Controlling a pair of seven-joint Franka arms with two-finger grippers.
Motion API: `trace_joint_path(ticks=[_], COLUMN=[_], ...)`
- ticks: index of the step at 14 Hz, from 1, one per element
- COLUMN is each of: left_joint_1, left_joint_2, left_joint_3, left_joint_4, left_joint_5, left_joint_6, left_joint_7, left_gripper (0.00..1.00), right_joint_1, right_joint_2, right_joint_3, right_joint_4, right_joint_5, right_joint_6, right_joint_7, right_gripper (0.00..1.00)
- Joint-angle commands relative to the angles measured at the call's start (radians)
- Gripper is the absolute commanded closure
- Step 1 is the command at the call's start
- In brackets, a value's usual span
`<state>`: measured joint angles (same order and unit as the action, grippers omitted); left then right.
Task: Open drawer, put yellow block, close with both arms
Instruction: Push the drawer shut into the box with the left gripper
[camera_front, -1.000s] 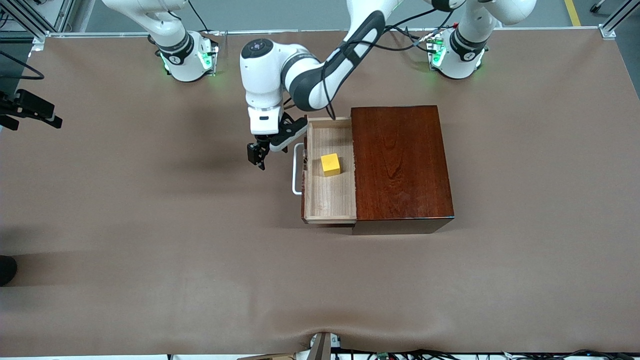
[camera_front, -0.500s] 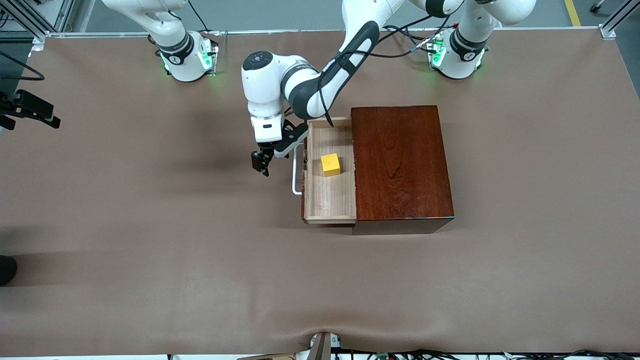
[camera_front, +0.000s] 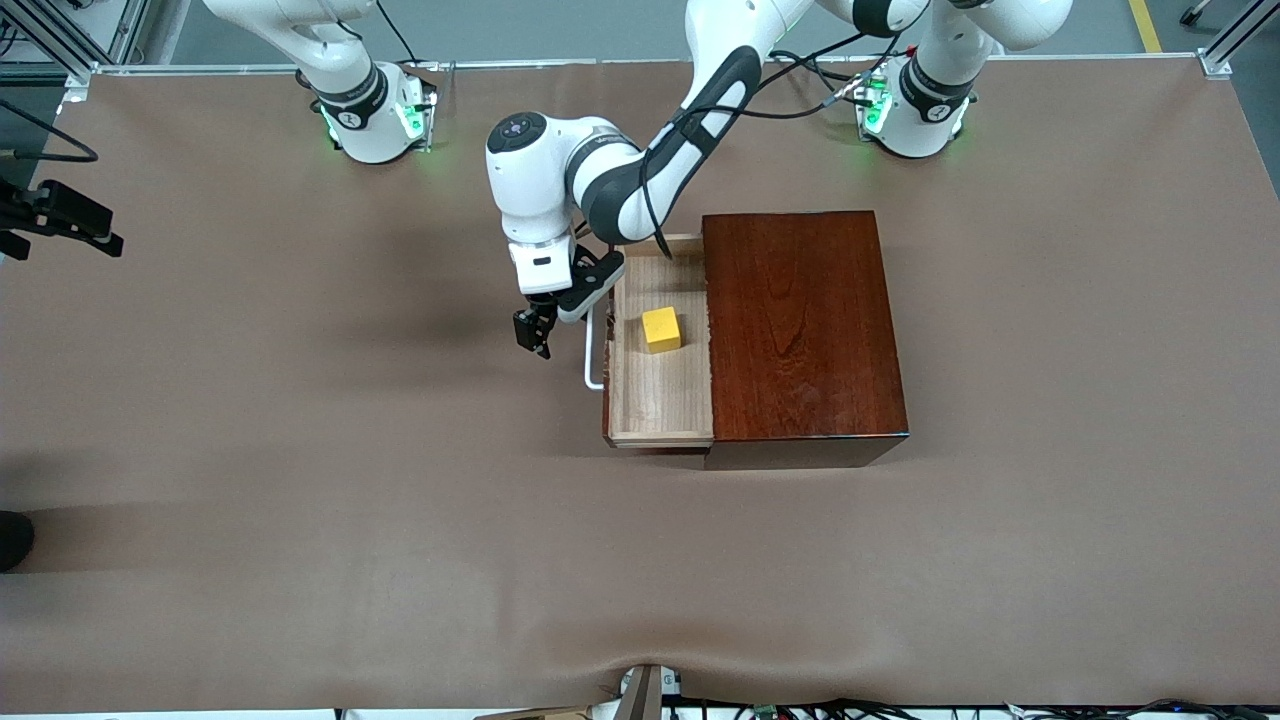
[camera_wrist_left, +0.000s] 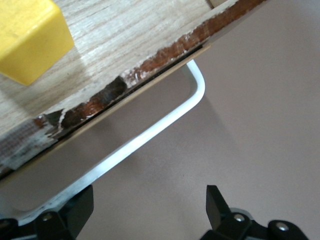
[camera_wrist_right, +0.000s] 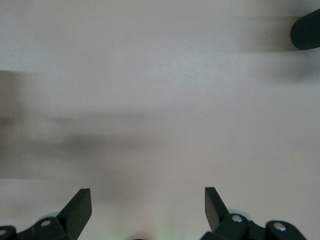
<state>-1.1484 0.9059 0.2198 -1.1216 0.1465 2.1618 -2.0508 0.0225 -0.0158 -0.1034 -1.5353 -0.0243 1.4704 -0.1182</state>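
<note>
The drawer (camera_front: 655, 400) stands pulled out of the mahogany box (camera_front: 800, 320), toward the right arm's end of the table. The yellow block (camera_front: 661, 329) lies on the drawer's pale wood floor, and also shows in the left wrist view (camera_wrist_left: 30, 40). My left gripper (camera_front: 533, 332) is open and empty, low over the table just beside the white handle (camera_front: 593, 350), outside the drawer. In the left wrist view the handle (camera_wrist_left: 150, 135) runs close past one finger (camera_wrist_left: 75, 210) of the left gripper (camera_wrist_left: 147, 205). My right gripper (camera_wrist_right: 147, 200) is open and empty over bare table, and that arm waits.
The brown table cover (camera_front: 300, 450) spreads all round the box. My right gripper (camera_front: 60, 215) sticks in at the right arm's end of the table. A dark round object (camera_wrist_right: 306, 30) lies at the table's edge in the right wrist view.
My left gripper has moved toward the drawer's handle and a little lower, still open. The drawer, the block and the right arm have not moved.
</note>
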Motion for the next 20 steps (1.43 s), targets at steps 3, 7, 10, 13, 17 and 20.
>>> trace_joint_path(ticks=[3, 7, 10, 13, 17, 20], left_joint_1=[0.053, 0.073, 0.075, 0.098, 0.111, 0.118], left_joint_2=[-0.016, -0.019, -0.031, -0.042, -0.051, -0.053], left_joint_3=[0.007, 0.007, 0.007, 0.007, 0.007, 0.006], left_joint_4=[0.016, 0.014, 0.013, 0.011, 0.009, 0.008], left_joint_5=[0.027, 0.025, 0.025, 0.025, 0.021, 0.013], left_joint_6=[-0.140, -0.224, -0.339, -0.427, -0.450, -0.499], left_joint_7=[0.030, 0.035, 0.037, 0.038, 0.023, 0.024], left_gripper=[0.00, 0.00, 0.00, 0.00, 0.00, 0.00], right_joint_1=[-0.003, -0.003, -0.003, -0.004, -0.004, -0.003], right_joint_2=[-0.016, -0.018, -0.016, -0.016, -0.016, -0.016], right_joint_3=[0.004, 0.002, 0.002, 0.002, 0.002, 0.002], right_joint_4=[-0.008, -0.008, -0.008, -0.008, -0.008, -0.008], right_joint_5=[-0.014, -0.008, -0.008, -0.008, -0.008, -0.008], right_joint_6=[-0.001, -0.002, -0.002, -0.002, -0.002, -0.002], right_joint_7=[0.003, 0.003, 0.005, 0.003, 0.005, 0.005], right_gripper=[0.00, 0.00, 0.00, 0.00, 0.00, 0.00])
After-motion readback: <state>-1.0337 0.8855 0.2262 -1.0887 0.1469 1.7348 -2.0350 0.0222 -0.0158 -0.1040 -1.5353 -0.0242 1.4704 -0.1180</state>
